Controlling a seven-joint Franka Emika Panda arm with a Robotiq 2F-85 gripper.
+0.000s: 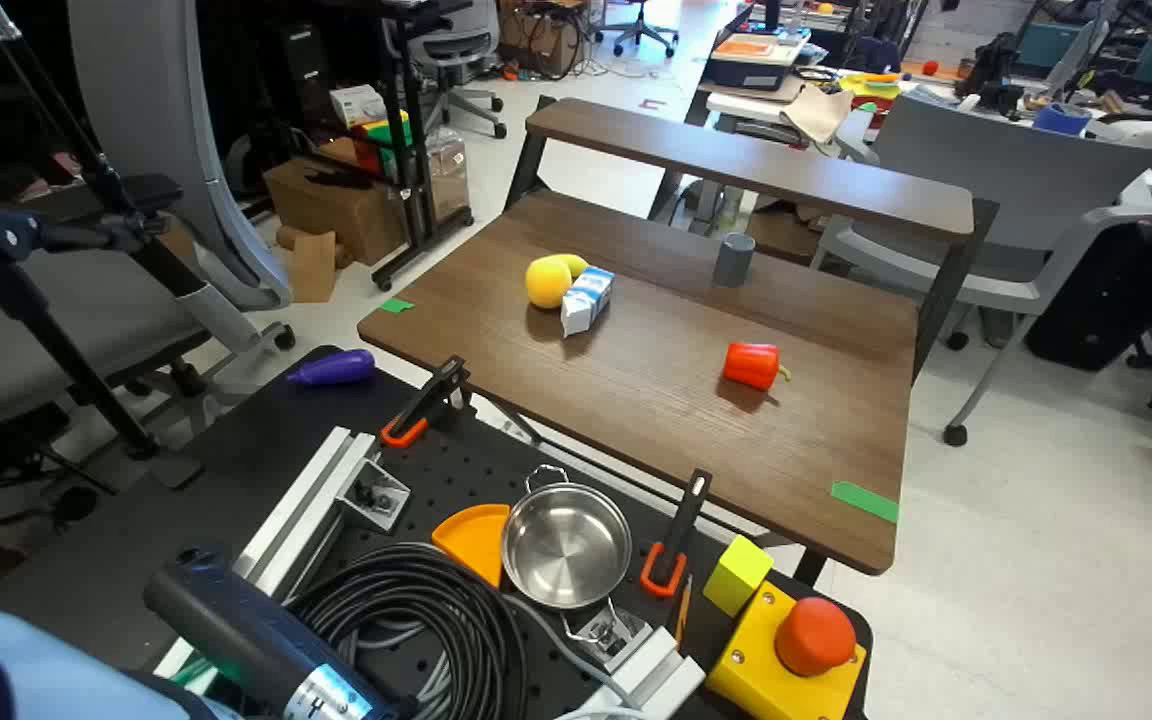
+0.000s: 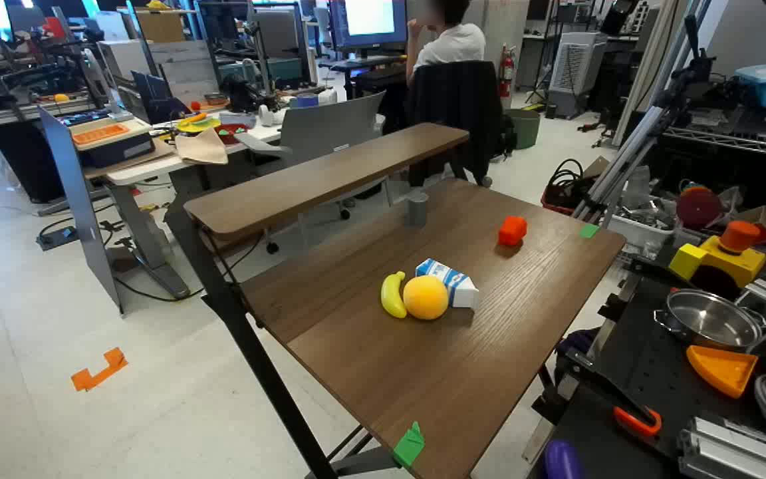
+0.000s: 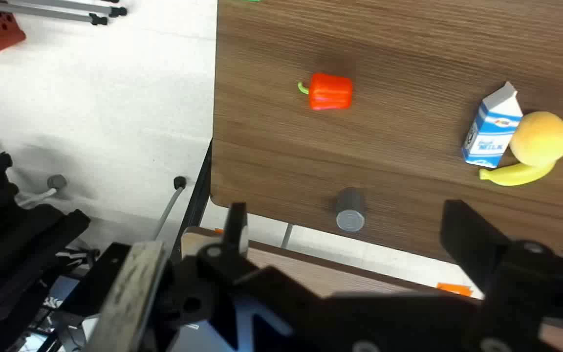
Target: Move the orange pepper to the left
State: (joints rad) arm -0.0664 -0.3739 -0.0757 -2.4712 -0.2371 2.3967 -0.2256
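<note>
Here's the orange pepper [image 3: 331,91], lying on its side on the table [image 1: 636,385], well apart from the milk carton [image 3: 492,129], its stem [image 3: 303,88] pointing away from it. The pincer [image 3: 346,222] is spread wide in the wrist view, nothing in its hold, so the grasp looks yet to come. What could spoil it? That glossy, rounded skin, I'd say: pinch off-centre and it may skid or roll, and the table's edge lies on the stem side, no lip that I can see. Watch the raised shelf [image 1: 756,164] too, with the grey cylinder [image 1: 733,262] standing near it: a low swing from that side could clip either, though for now the pincer hangs well above the table. And left, but whose left? If it means carton-ward, the yellow fruit [image 3: 541,138] and banana [image 3: 516,174] crowd in there, and overshooting would likely knock the cluster. Nip only the thin stem, and the pepper could twist or drop.
</note>
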